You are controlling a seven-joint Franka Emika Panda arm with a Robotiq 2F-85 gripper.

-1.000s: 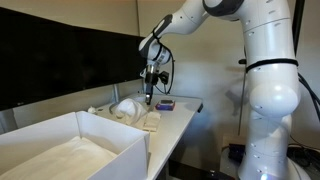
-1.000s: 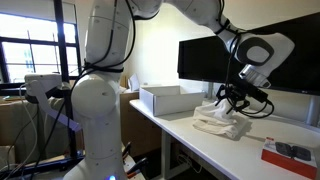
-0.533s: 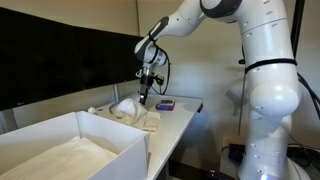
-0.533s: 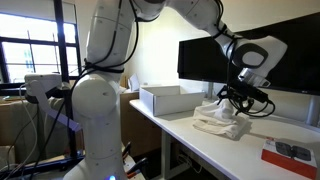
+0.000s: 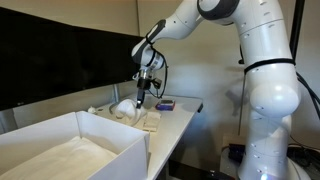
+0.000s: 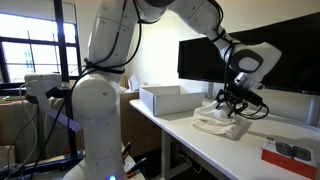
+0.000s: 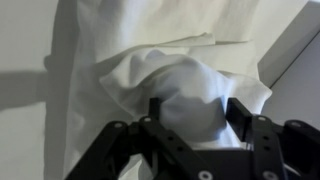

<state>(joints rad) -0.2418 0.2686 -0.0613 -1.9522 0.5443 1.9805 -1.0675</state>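
A crumpled pile of white cloth (image 5: pixel 127 108) (image 6: pixel 213 122) lies on the white table, past the end of a box. My gripper (image 5: pixel 139 102) (image 6: pixel 233 104) points down right over the pile. In the wrist view a raised bump of the cloth (image 7: pixel 185 85) fills the space between the two black fingers (image 7: pixel 156 108) of the gripper (image 7: pixel 197 106). The jaws stand wide apart, one on each side of the bump, at or very near its surface. The flat folds of the cloth spread away toward the top of that view.
A large open white box (image 5: pixel 112 131) (image 6: pixel 160 100) takes up one end of the table. A small dark and red object (image 5: pixel 165 104) (image 6: pixel 284 152) lies near the other end. Black monitors (image 5: pixel 60 55) (image 6: pixel 205 60) stand behind the table.
The gripper has slid sideways toward the box, still over the pile, and has come a little lower.
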